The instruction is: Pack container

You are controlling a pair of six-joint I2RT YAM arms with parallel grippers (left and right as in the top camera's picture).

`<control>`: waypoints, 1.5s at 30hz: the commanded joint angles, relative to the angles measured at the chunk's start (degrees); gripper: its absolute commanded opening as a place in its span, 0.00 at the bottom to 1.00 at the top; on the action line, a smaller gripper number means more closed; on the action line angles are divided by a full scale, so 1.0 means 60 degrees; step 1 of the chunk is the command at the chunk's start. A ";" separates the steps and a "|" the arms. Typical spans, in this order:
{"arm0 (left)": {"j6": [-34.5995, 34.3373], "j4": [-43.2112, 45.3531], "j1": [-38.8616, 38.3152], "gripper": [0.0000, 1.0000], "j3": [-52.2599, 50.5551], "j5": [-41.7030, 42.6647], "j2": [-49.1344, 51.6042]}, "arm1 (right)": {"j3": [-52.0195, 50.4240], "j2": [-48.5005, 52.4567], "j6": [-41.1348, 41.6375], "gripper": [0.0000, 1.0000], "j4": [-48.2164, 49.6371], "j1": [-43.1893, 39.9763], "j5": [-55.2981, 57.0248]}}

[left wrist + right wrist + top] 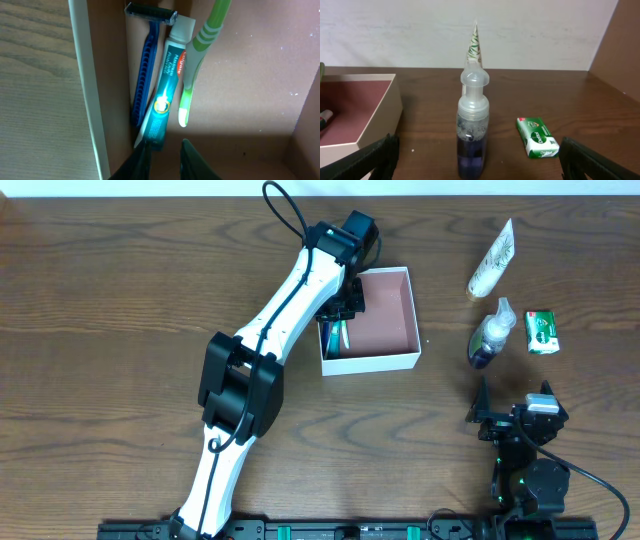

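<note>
Overhead: fixed above, straight down, whole table [100, 300]. Left wrist: very near, looking down into container [84, 75] along one wall. Right wrist: low, level, near bottle [472, 135]; container edge shared by all.

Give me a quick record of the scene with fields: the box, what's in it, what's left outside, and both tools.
Box: white walls, pink-brown floor
Inside: razor, toothpaste, toothbrush, side by side along left wall
Outside on table: tube, bottle, green soap
Left tool: in box, slightly open, holding nothing
Right tool: wide open, empty, near bottle
</note>
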 commanded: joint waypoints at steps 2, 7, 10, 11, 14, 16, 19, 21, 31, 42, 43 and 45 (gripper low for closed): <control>0.0171 -0.0062 0.0098 0.22 -0.0036 -0.0007 0.0098 | -0.0018 -0.0051 -0.0069 0.99 -0.0040 0.0106 -0.0007; 0.0255 -0.0058 0.0149 0.22 0.0033 -0.0004 -0.0004 | -0.0018 -0.0051 -0.0069 0.99 -0.0044 0.0106 -0.0007; 0.0612 0.0095 0.0262 0.22 0.0270 -0.0011 -0.0164 | -0.0018 -0.0051 -0.0069 0.99 -0.0040 0.0106 -0.0007; 0.0743 0.0200 0.0313 0.22 0.0339 -0.0007 -0.0219 | -0.0018 -0.0051 -0.0069 0.99 -0.0040 0.0106 -0.0004; 0.1042 0.0849 0.0455 0.22 0.0404 -0.0007 -0.0306 | -0.0018 -0.0051 -0.0066 0.99 -0.0040 0.0106 -0.0007; 0.1293 0.1239 0.0506 0.22 0.0401 -0.0015 -0.0295 | -0.0018 -0.0051 -0.0069 0.99 -0.0040 0.0106 -0.0007; 0.1486 0.1858 0.0535 0.22 0.0401 -0.0237 -0.0259 | -0.0018 -0.0051 -0.0069 0.99 -0.0044 0.0106 -0.0007; 0.1486 0.2211 0.0539 0.22 0.0401 -0.0608 -0.0251 | -0.0018 -0.0051 -0.0069 0.99 -0.0040 0.0106 -0.0007; 0.1483 0.2674 0.0539 0.25 0.0255 -0.0911 -0.0113 | -0.0018 -0.0051 -0.0069 0.99 -0.0040 0.0106 -0.0007; 0.1341 0.2798 0.0324 0.25 0.0226 -0.0259 -0.0113 | -0.0018 -0.0051 -0.0069 0.99 -0.0044 0.0106 -0.0007; 0.1330 0.2805 0.0291 0.25 0.0178 -0.0259 -0.0113 | -0.0018 -0.0051 -0.0069 0.99 -0.0044 0.0106 -0.0007; 0.1188 0.2798 0.0237 0.25 0.0051 -0.0259 -0.0113 | -0.0018 -0.0051 -0.0069 0.99 -0.0040 0.0106 -0.0007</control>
